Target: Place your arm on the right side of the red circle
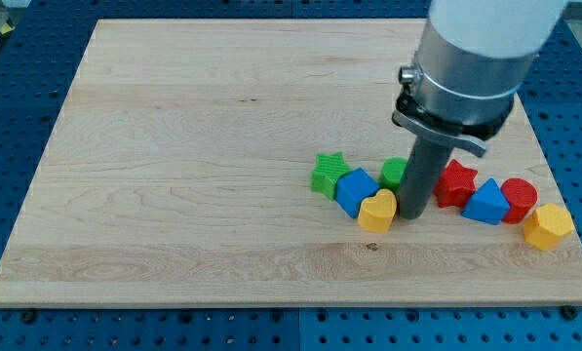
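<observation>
The red circle sits near the board's right edge, between a blue triangle on its left and a yellow hexagon at its lower right. My tip rests on the board well to the left of the red circle, just right of a yellow heart and left of a red star. The rod hides part of a green block behind it.
A green star and a blue cube lie left of the yellow heart. The wooden board lies on a blue pegboard table; its right edge is close to the yellow hexagon.
</observation>
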`<state>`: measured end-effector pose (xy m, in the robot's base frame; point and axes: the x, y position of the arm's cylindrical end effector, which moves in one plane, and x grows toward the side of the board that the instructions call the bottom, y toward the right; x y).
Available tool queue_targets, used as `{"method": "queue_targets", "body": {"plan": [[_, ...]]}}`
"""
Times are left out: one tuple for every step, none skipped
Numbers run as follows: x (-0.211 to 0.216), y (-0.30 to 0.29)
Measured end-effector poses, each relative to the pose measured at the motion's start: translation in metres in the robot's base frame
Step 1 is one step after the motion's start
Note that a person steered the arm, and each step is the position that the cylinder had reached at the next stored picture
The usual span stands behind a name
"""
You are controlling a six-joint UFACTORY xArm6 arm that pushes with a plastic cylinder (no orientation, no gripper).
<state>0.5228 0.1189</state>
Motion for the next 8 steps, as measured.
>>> {"method": "queue_targets", "body": {"plan": [[-0.008,0.0],[0.006,0.013],[0.031,0.032],[0.048,0.056],[0.071,0.089],[0.079,0.163],[0.088,0.225],[0.071,0.225]]}}
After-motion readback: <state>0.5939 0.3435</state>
